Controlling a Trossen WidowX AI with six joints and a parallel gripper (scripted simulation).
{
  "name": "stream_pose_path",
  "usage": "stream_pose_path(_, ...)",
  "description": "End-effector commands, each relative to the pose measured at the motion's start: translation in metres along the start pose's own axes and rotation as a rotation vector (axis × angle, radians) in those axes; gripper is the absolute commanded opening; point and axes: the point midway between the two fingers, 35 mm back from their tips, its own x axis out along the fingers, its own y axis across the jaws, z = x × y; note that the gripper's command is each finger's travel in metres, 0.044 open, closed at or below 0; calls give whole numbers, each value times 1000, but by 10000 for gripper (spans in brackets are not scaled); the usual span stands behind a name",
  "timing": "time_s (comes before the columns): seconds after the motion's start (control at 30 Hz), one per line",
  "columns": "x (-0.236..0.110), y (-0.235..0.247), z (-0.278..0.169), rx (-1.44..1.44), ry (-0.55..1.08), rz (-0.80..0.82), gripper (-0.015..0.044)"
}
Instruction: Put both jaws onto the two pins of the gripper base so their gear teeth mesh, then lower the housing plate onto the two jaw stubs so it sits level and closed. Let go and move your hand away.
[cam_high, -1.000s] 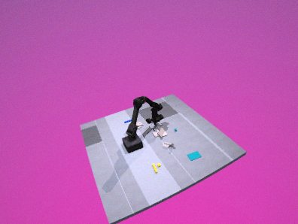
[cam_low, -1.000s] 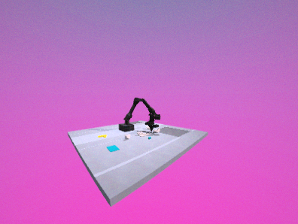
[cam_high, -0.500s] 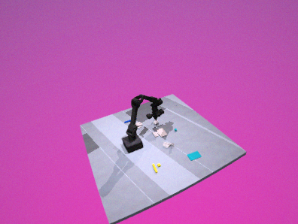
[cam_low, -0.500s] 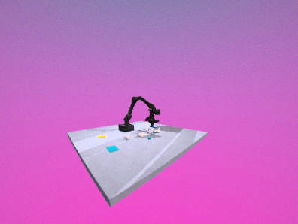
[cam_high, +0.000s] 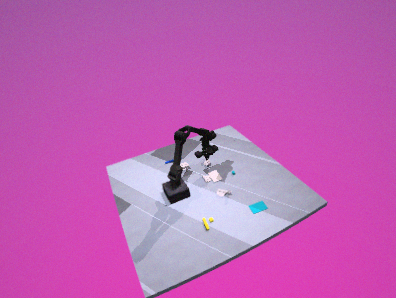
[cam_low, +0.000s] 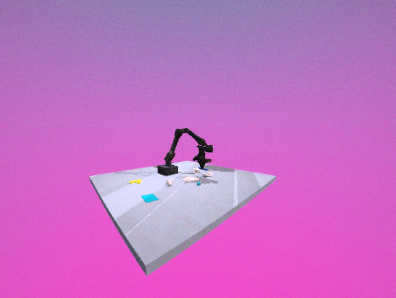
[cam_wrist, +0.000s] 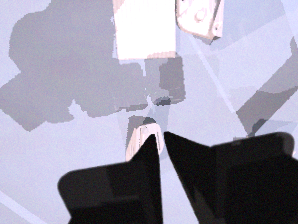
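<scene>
My gripper (cam_wrist: 159, 137) (cam_high: 206, 159) (cam_low: 202, 166) hangs low over the table, its fingers almost closed with only a thin gap and nothing between them. A small pale jaw piece (cam_wrist: 140, 142) lies on the table just under the left fingertip. A flat white block (cam_wrist: 145, 30) (cam_high: 214, 175) lies a short way ahead of the fingers. A pale part with a round hole (cam_wrist: 200, 17) lies beside it at the top right. Another pale part (cam_high: 223, 192) (cam_low: 169, 182) lies apart from them, and one more (cam_high: 185, 166) lies near the arm's base. The parts are too small to name in the top and exterior views.
A cyan flat rectangle (cam_high: 258, 206) (cam_low: 149, 198), a yellow bar (cam_high: 205, 223) (cam_low: 135, 181), a tiny cyan bit (cam_high: 233, 172) and a short blue stick (cam_high: 169, 161) lie on the grey table (cam_high: 280, 200). The arm's black base (cam_high: 176, 192) stands near the middle.
</scene>
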Motion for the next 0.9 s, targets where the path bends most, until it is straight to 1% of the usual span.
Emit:
stream_pose_path(0.0,0,1,0,0,2,3,37)
stream_pose_path(0.03,0,1,0,0,2,3,37)
stream_pose_path(0.13,0,1,0,0,2,3,116)
stream_pose_path(0.27,-1,1,-2,-52,2,3,11)
stream_pose_path(0.3,-1,1,-3,-73,1,3,0)
stream_pose_path(0.87,-2,3,-16,-428,0,3,0)
